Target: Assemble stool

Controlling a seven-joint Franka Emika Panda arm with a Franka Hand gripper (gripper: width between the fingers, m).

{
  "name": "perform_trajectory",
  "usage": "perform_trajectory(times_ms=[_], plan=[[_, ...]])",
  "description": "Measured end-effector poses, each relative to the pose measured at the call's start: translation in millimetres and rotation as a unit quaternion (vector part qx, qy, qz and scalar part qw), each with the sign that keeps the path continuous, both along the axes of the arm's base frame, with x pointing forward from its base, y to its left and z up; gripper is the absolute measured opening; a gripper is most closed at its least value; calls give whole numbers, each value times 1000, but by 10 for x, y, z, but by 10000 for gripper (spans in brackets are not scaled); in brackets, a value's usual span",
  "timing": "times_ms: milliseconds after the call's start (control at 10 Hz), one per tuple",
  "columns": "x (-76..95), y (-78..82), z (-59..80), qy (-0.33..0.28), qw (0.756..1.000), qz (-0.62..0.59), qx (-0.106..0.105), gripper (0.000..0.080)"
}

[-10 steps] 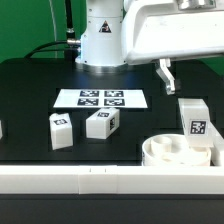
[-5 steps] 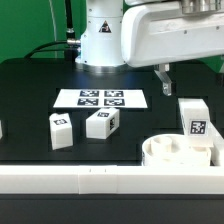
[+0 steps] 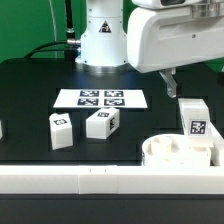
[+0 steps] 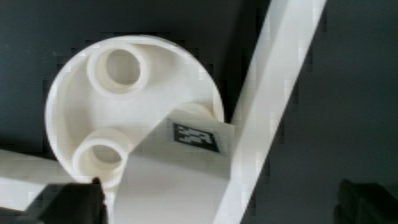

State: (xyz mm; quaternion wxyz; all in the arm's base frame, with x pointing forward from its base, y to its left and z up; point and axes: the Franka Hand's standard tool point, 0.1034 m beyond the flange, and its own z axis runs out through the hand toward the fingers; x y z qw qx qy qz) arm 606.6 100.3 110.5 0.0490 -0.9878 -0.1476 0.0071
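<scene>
Running along the front edge of the black bench [image 3: 30,95] is a long white border rail [image 3: 60,182]. Just behind it, at the exterior view's right, lies the white plastic round disc-shaped seat [image 3: 168,150], with a chunky white tagged block leg [image 3: 194,120] upright in one of its sockets. A second leg [image 3: 102,123] and a third leg [image 3: 60,131] sit further left, before the marker board [image 3: 102,98]. Above the seat, the hand [image 3: 168,78] hangs spread, gripping nothing.

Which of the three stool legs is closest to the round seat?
The tall leg at the exterior view's right, upright in one of the seat's sockets. The two other legs sit farther off, by the marker board.
</scene>
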Motion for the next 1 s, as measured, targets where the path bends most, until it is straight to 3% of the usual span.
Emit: perform_trajectory(times_ms=[200,600,1000], plan=[[44,-36,-5,-17,994,109,-11,648],[42,-71,-22,-24,975,221,-12,648],[185,-102,-35,-39,909,415,-28,648]])
